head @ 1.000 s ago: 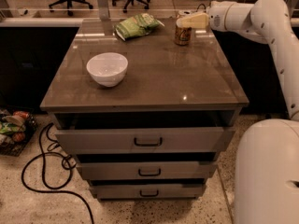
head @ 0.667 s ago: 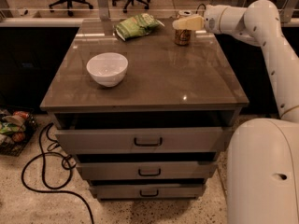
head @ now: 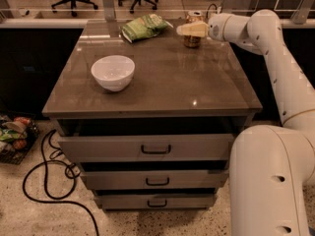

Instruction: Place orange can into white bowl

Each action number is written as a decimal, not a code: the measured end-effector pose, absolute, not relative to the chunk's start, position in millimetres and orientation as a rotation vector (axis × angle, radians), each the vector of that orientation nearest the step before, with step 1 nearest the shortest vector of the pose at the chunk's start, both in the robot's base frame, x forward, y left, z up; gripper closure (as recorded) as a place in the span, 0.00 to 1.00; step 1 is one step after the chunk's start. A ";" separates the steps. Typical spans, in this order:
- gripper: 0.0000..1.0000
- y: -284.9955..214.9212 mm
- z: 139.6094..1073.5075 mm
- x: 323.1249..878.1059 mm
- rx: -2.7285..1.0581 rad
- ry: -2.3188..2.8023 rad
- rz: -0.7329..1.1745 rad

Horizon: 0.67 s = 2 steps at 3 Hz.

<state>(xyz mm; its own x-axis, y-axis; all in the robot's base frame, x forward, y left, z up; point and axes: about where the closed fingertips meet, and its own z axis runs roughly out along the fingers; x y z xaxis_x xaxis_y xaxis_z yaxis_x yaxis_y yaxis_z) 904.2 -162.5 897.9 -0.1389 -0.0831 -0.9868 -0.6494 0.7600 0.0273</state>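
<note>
tool (head: 183, 30): across the can's middle, bench (head: 162, 85) far right, grip cannot tell | can (head: 192, 41): upright, near green bag (head: 145, 27) | bowl (head: 113, 72): front left, well apart

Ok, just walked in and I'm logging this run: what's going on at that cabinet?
The robot's white arm reaches over the grey-brown cabinet top to its back right, where the gripper is at the small golden-orange metal can. The can appears to stand upright on the top. The glossy round white bowl, front left, is empty, and a green crinkly snack bag lies at the back.
</note>
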 end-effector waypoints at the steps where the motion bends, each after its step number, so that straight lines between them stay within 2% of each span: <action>1: 0.23 -154.9 894.6 914.5 -0.556 1.631 0.562; 2: 0.46 -152.1 893.1 914.3 -0.562 1.635 0.565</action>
<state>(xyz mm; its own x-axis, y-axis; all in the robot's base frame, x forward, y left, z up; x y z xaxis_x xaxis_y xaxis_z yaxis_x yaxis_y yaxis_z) 914.3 -152.1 893.1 -0.1264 -0.0444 -0.9910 -0.6471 0.7609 0.0485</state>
